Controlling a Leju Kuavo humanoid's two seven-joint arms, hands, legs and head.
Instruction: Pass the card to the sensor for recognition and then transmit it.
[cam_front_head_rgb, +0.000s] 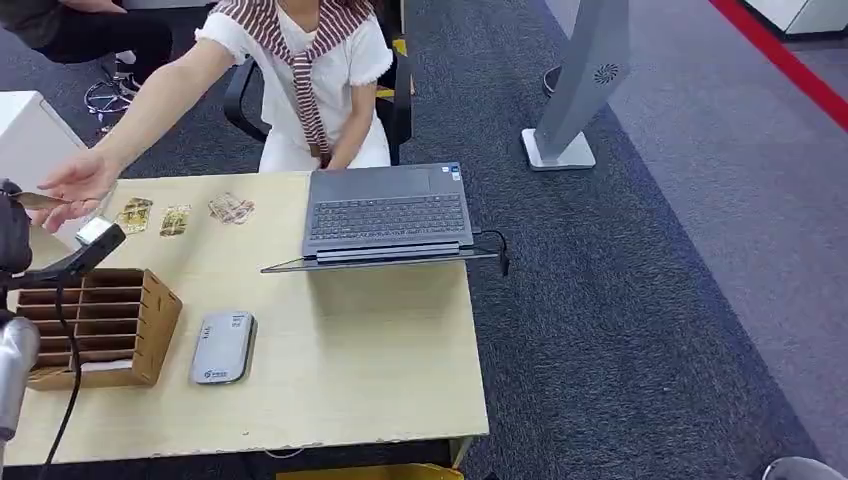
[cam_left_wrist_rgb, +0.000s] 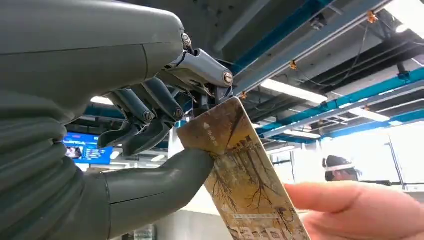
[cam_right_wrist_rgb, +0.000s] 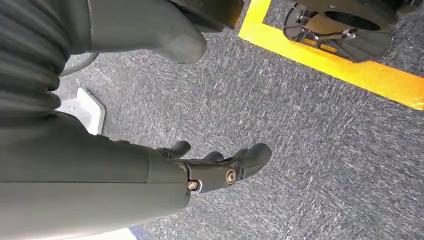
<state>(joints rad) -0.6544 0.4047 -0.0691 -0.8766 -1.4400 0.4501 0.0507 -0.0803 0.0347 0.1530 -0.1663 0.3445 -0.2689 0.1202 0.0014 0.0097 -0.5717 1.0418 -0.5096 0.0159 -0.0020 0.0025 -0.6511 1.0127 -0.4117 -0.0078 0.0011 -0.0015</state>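
**Card held up at the table's left edge, person's hand meeting it**

Card (cam_left_wrist_rgb: 240, 170), brown and tree-patterned, pinched between thumb and fingers (cam_left_wrist_rgb: 150, 120) of left hand (cam_left_wrist_rgb: 165, 145), raised at the far left of the table (cam_front_head_rgb: 330, 340). Touched at its free end by a person's hand (cam_left_wrist_rgb: 365, 210), reaching in from across the table. Below, a grey sensor (cam_front_head_rgb: 223, 347) beside a slotted wooden box (cam_front_head_rgb: 110, 322); more cards (cam_front_head_rgb: 175, 220) and a laptop (cam_front_head_rgb: 388, 215) farther back. Right hand (cam_right_wrist_rgb: 210, 167) empty, fingers loosely apart, hanging over grey carpet (cam_right_wrist_rgb: 310, 150).
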